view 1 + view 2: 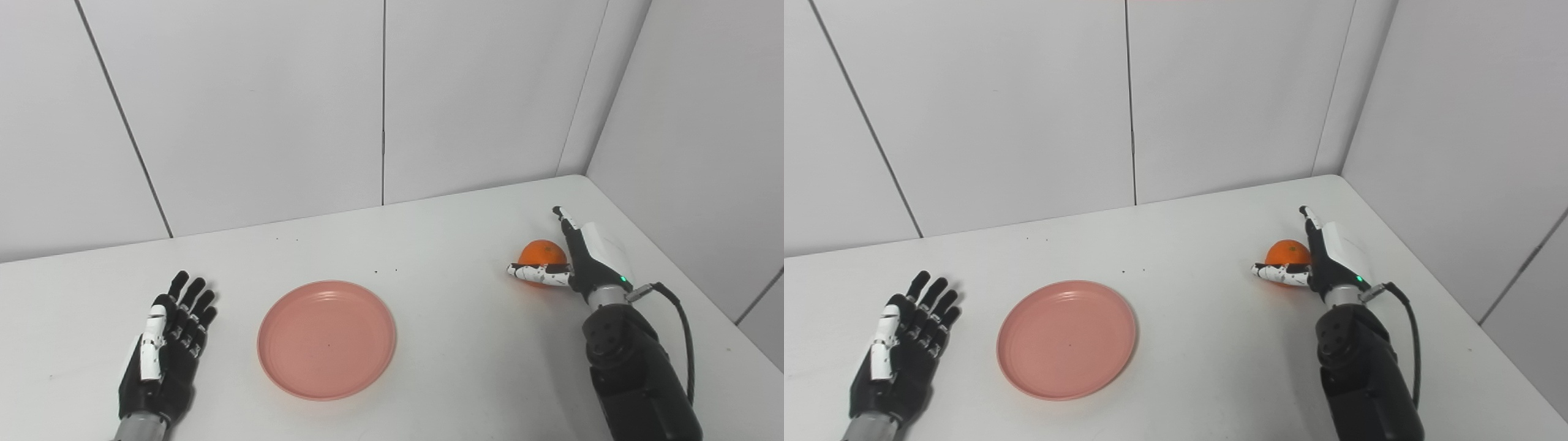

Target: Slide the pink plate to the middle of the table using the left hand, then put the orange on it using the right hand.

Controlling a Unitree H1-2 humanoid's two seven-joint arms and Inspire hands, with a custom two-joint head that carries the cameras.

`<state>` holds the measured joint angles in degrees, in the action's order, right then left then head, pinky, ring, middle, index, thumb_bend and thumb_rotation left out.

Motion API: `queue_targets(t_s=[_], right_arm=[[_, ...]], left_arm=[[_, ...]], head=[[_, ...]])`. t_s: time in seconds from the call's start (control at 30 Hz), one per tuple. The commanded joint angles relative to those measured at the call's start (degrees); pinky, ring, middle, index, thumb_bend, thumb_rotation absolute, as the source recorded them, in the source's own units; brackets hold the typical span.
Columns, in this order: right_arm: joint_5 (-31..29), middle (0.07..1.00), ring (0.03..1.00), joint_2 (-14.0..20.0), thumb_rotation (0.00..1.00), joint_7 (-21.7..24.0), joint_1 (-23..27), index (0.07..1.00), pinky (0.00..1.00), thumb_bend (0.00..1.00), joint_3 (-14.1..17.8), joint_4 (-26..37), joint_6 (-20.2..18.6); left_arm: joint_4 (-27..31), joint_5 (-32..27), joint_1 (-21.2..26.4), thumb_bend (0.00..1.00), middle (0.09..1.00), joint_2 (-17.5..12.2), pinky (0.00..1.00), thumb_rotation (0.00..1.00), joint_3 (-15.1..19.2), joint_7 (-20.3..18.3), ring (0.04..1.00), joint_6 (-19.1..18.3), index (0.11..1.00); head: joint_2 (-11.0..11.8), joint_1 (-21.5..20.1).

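We see the right hand (pixel 579 260) beside the orange (pixel 542 252), thumb in front; a firm grip we cannot tell. Our left hand (pixel 165 346) lies spread, the plate (pixel 326 339) just right of it on the surface (pixel 465 343).

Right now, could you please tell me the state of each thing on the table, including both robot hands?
pink plate: upright, empty, flat on the table, near the middle.
orange: on the table at the right, not on the plate.
left robot hand: open, palm up, beside the plate, apart from it.
right robot hand: open around the orange, thumb in front; grasp not closed.
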<state>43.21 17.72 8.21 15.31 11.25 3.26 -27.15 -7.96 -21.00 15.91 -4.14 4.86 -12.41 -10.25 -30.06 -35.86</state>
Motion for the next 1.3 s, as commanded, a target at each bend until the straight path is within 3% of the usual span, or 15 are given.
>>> queue_targets(t_s=[0.0,0.37,0.47,0.5,0.6,0.67,0.8,1.07,1.13,1.27], right_arm=[[0.16,0.911,0.882,1.18,0.4,-1.11,2.54,0.917,0.78,0.94,0.09,0.59,0.25],[-1.37,0.898,0.862,1.43,0.4,-1.16,3.08,0.888,0.75,0.94,-0.01,-1.9,0.25],[-2.0,0.856,0.807,1.24,0.38,-1.32,3.01,0.875,0.68,0.94,0.38,-1.79,0.25],[-2.36,0.774,0.702,1.15,0.37,-1.42,2.97,0.867,0.56,0.93,0.57,-1.69,0.25],[-2.88,0.775,0.697,1.22,0.34,-1.47,2.89,0.85,0.55,0.91,0.83,-1.63,0.25],[-2.99,0.801,0.742,1.32,0.3,-1.38,2.84,0.81,0.63,0.88,0.87,-1.59,0.25],[-3.26,0.768,0.717,1.69,0.21,-1.97,2.9,0.735,0.62,0.83,0.61,-2.11,0.27],[-2.17,0.608,0.563,2.4,0.13,-2.49,3.07,0.594,0.5,0.69,0.56,-3.22,0.27],[-2.64,0.562,0.515,2.59,0.14,-3.41,2.98,0.513,0.45,0.55,0.43,-3.3,0.31],[-4.13,0.532,0.489,2.41,0.14,-4.83,3.0,0.491,0.43,0.51,0.6,-2.63,0.44]], left_arm=[[0.37,0.04,0.43,0.32,0.978,-0.5,1.0,1.0,0.19,0.0,0.976,-0.91,0.975],[0.52,-0.01,0.41,0.32,0.975,-0.53,1.0,1.0,0.27,-0.02,0.97,-0.94,0.975],[0.58,0.1,0.43,0.31,0.977,-0.49,1.0,1.0,0.26,0.13,0.972,-1.07,0.976],[0.51,0.21,0.43,0.31,0.974,-0.53,1.0,1.0,0.21,0.08,0.968,-0.96,0.974],[0.79,0.11,0.36,0.32,0.971,-0.47,1.0,1.0,0.2,0.11,0.965,-1.21,0.97],[1.43,0.01,0.2,0.32,0.969,-0.33,1.0,1.0,0.22,0.34,0.965,-1.7,0.967],[1.84,-0.03,0.1,0.32,0.972,-0.14,1.0,1.0,0.28,0.55,0.968,-2.01,0.97],[2.22,0.44,0.05,0.32,0.965,-0.15,0.99,1.0,0.18,0.59,0.96,-2.12,0.964],[2.16,0.65,0.04,0.32,0.962,-0.16,0.98,1.0,0.15,0.65,0.955,-1.98,0.96],[2.29,0.25,0.03,0.32,0.971,-0.1,1.0,1.0,0.24,0.55,0.966,-2.41,0.966]], head=[[-0.08,0.06],[-0.28,0.09],[-0.4,0.35],[-0.4,0.35],[-0.43,0.34],[-0.48,0.39],[-0.62,0.52],[-0.75,0.69],[-0.83,0.69],[-0.83,0.69]])
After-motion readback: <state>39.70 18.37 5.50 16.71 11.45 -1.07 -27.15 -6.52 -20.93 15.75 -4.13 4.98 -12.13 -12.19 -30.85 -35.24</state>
